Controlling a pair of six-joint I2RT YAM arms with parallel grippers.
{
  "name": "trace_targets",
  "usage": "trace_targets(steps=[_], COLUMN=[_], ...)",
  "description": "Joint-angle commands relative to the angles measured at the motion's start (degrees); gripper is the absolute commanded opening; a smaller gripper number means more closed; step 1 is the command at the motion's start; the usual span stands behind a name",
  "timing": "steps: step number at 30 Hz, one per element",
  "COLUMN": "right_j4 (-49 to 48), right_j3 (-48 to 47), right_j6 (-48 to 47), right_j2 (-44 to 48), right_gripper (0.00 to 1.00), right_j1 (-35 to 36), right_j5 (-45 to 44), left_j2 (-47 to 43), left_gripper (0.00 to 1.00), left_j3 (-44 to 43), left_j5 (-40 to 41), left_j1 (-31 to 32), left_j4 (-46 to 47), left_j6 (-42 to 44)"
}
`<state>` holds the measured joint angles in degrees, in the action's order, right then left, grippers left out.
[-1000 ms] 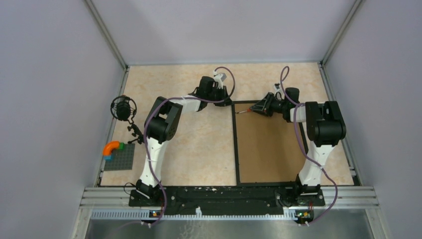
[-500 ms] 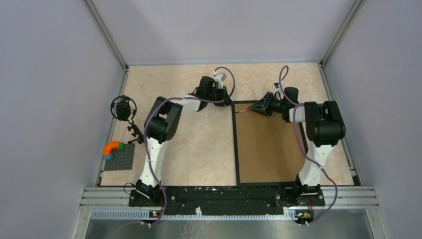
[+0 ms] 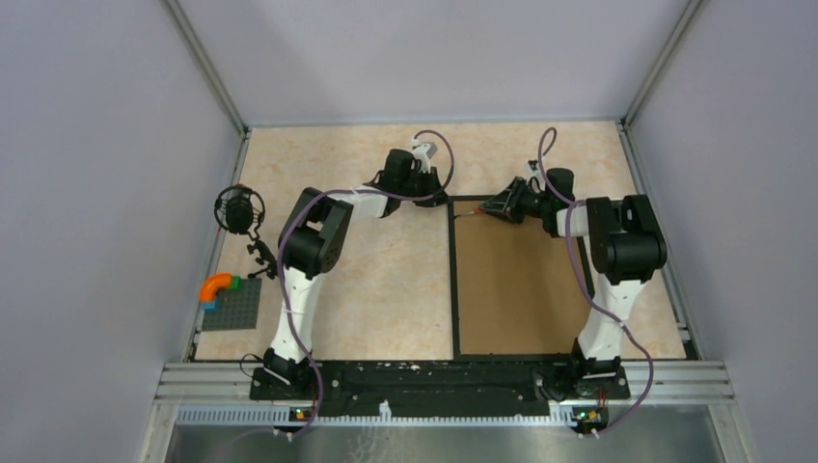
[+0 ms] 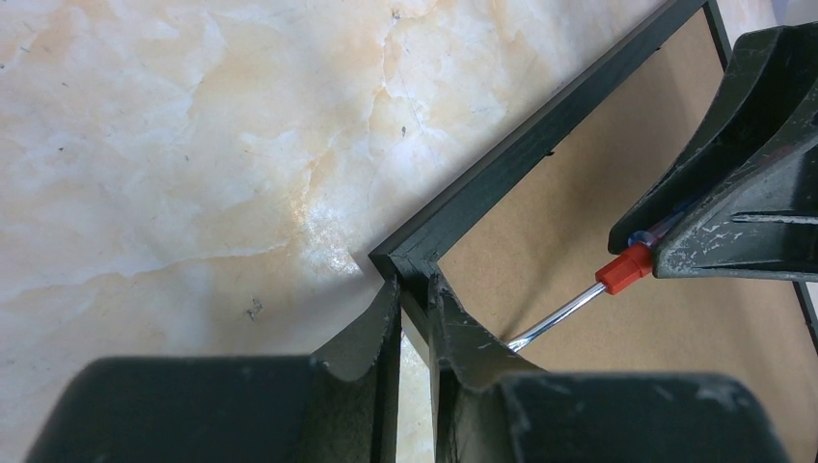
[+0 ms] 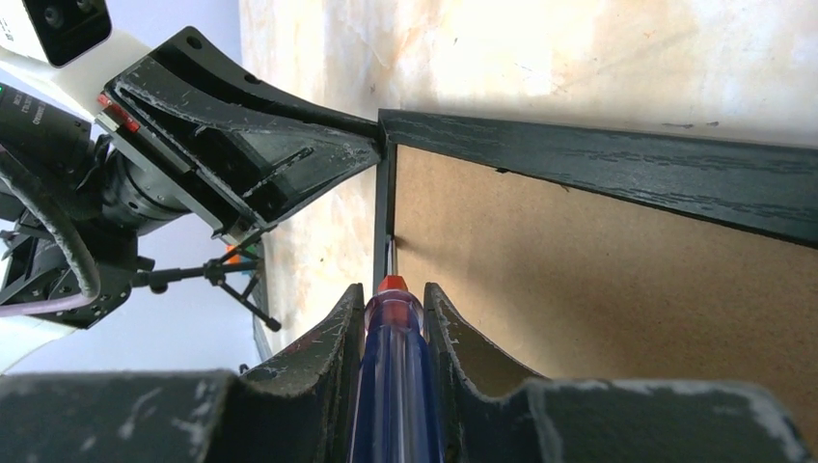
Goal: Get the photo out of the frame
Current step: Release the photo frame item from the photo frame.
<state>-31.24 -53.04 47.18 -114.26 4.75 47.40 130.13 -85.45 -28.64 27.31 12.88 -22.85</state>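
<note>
The left gripper (image 4: 415, 289) pinches narrowly on a rail of the black frame (image 4: 540, 140), which lies back-up beneath it, while the right gripper (image 5: 393, 294) clamps a blue-handled, red-collared screwdriver (image 5: 391, 376) whose shaft slants ahead to the brown backing board (image 4: 675, 347) beside the left fingers (image 4: 371, 323), with no legible writing in view.

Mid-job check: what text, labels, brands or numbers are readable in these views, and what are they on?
No text reads clearly in any view.
Small white print on the left arm's black wrist housing, right wrist view: too small and blurred to read.
Thin black rectangular frame and its brown board back: no marks.
Blue-handled screwdriver with red collar in the right hand: no label visible.
</note>
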Motion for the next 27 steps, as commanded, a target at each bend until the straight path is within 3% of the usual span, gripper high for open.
trace_targets(steps=[1,11,27], right_j4=[10.7,34.4,58.2], right_j3=[-2.8,-11.1,-28.2], right_j6=[-6.4,-14.1,-16.3], right_j2=[3.0,8.4,5.1], right_gripper=[0.0,0.0,0.0], right_j1=[6.2,11.8,25.2], right_j5=[-0.3,-8.8,-24.9], left_j2=[4.8,5.4,5.5], left_gripper=[0.17,0.17,0.15], left_j3=[3.8,3.2,3.5], left_j5=[-0.6,-0.1,2.2], left_j1=[3.5,3.9,4.2], left_j4=[-13.3,-11.6,-9.9], left_j6=[0.8,-0.3,-3.7])
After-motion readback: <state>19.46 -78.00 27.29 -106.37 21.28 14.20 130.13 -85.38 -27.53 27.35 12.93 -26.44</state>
